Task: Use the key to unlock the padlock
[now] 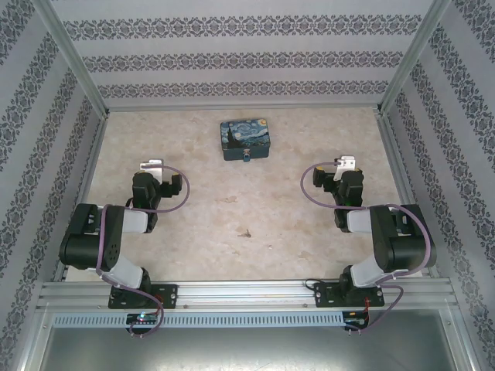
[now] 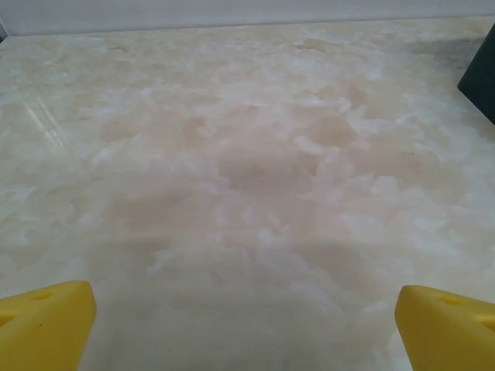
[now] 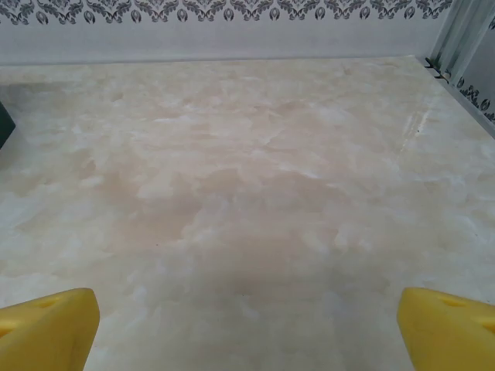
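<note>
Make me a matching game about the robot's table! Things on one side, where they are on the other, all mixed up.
Things: 1 painted box; 2 padlock; 3 left gripper; 4 right gripper.
Places: A on the box's near face; B open, right of the box; C far middle of the table; D open, left of the box.
Pairs: 1-C, 2-A, 3-D, 4-B.

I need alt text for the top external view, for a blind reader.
A blue-and-yellow painted box sits far centre on a beige marbled table, a tiny padlock at its near side. The left gripper and right gripper, both open and empty, rest nearer the camera.
</note>
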Motion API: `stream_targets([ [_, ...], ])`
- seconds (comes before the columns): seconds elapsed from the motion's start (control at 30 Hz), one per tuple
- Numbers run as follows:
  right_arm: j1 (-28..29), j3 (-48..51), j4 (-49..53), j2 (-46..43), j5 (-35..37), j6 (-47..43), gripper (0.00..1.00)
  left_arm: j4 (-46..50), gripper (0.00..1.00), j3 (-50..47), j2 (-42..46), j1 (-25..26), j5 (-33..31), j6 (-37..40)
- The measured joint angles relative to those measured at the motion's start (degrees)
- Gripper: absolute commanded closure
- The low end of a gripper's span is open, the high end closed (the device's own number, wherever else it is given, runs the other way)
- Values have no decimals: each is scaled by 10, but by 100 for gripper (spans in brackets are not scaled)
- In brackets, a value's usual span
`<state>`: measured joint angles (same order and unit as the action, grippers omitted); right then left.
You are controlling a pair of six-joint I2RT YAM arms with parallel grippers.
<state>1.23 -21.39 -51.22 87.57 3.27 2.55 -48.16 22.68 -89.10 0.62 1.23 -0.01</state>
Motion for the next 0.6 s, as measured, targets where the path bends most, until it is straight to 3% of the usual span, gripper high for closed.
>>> stream_targets([
  [0.6,-2,0,0,0,-11,0,2,9,1,1,0,0,0,0],
])
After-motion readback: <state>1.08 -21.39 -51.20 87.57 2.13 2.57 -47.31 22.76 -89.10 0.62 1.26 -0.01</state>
